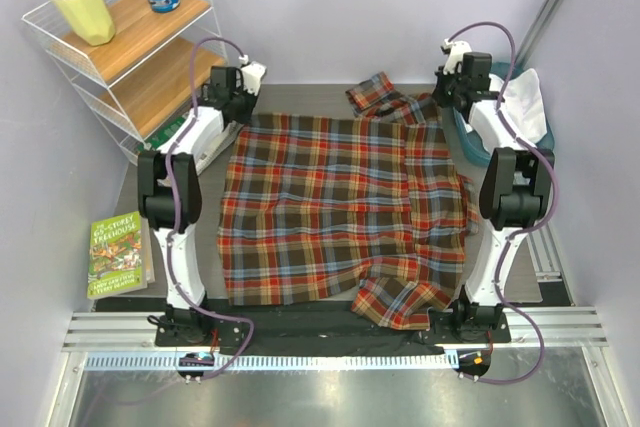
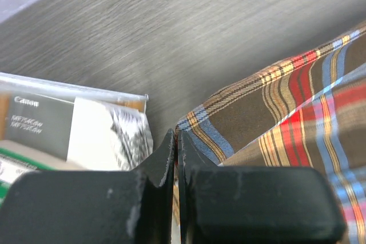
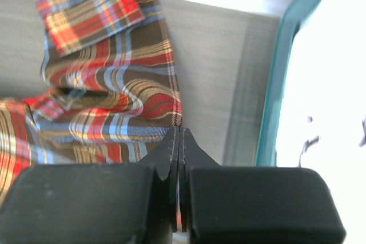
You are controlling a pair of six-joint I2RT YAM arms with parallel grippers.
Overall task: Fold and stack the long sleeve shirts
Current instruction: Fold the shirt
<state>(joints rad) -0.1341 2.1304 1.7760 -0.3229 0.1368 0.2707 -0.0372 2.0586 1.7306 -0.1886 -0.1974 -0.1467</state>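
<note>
The left gripper (image 2: 177, 135) is clenched on the far-left corner of the plaid shirt (image 1: 340, 207), with a sliver of cloth showing between its jaws. The right gripper (image 3: 179, 132) pinches the far-right edge in the same way. The shirt lies spread on the worktop (image 2: 171, 27), running from both grippers back toward the bases, so the fold likely comes nearward. Just right of the right gripper, a teal basket (image 3: 279, 61) holds the white shirt (image 1: 522, 97). A Canon box (image 2: 34, 124) sits beside the left gripper.

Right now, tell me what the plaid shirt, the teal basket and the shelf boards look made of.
The plaid shirt looks like soft woven cloth, perhaps flannel: matte, wrinkled, lying limp. The teal basket seems plastic: a smooth, rigid, slightly glossy rim. The shelf boards look like wood or wood-look laminate: warm brown with faint grain.
</note>
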